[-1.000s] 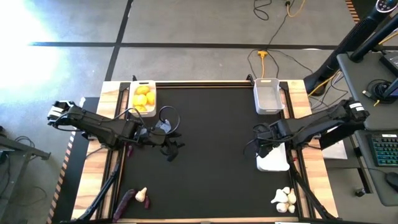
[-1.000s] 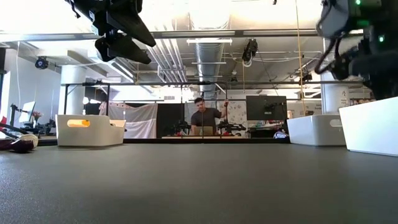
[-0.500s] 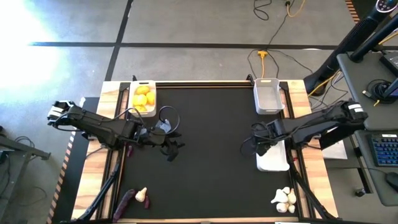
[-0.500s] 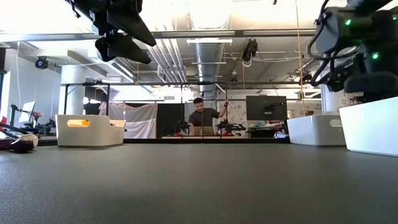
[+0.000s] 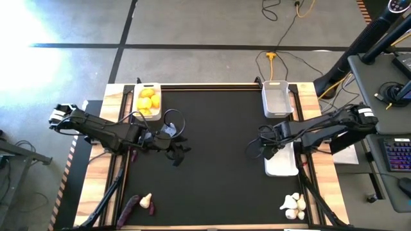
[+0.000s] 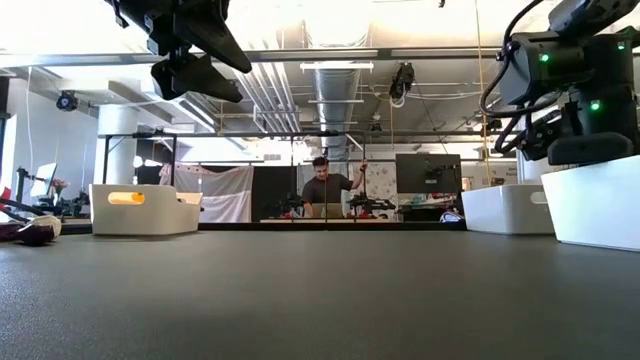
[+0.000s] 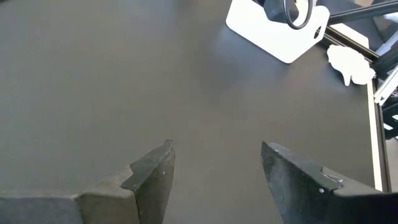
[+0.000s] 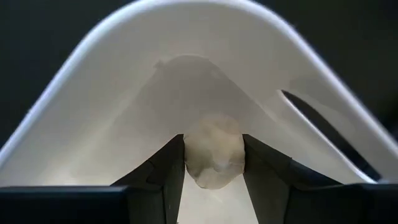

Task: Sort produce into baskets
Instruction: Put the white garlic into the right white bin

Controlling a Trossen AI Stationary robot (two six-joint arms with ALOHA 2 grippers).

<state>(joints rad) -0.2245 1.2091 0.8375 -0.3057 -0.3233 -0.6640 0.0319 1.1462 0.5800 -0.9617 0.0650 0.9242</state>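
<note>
My right gripper points down into a white basket at the table's right side and is shut on a white garlic bulb. My left gripper hangs open above the bare mat left of centre, with nothing between its fingers. The far-left basket holds yellow fruits. The far-right basket shows nothing inside. Several garlic bulbs lie near the front right corner. An eggplant and one garlic bulb lie at the front left. My right gripper pinches the garlic bulb by its two opposite sides between its two fingers. The fingers come from above, pointing down. The bulb hangs clear above the basket's floor.
The black mat between the arms lies bare. Cables and a stand lie on the floor beyond the far edge. In the low view a person sits far behind the table.
My right gripper has sunk with the garlic bulb toward the right-side basket and shifted a little toward the table's left. My left gripper has kept still.
</note>
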